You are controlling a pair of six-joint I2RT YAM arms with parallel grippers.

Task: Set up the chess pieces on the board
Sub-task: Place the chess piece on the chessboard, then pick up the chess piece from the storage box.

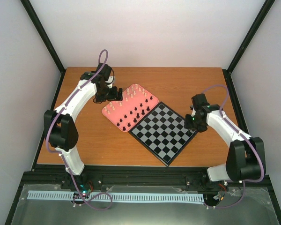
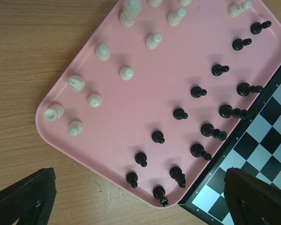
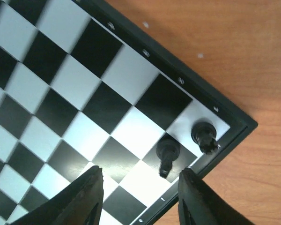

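The board (image 1: 164,136) lies at mid table, turned like a diamond. In the right wrist view two black pieces, one (image 3: 168,152) beside the other (image 3: 203,133), stand on its corner squares (image 3: 84,93). My right gripper (image 3: 139,197) is open and empty just above that corner, and shows in the top view (image 1: 193,123) too. Several black pieces (image 2: 201,129) and cream pieces (image 2: 96,77) stand on the pink tray (image 2: 145,93). My left gripper (image 2: 140,206) is open and empty above the tray's left side, where cream pieces stand.
The pink tray (image 1: 104,111) touches the board's upper left edge (image 2: 267,136). Bare wooden table surrounds both. White walls and black frame posts enclose the table. The left arm (image 1: 77,101) reaches over the table's left side.
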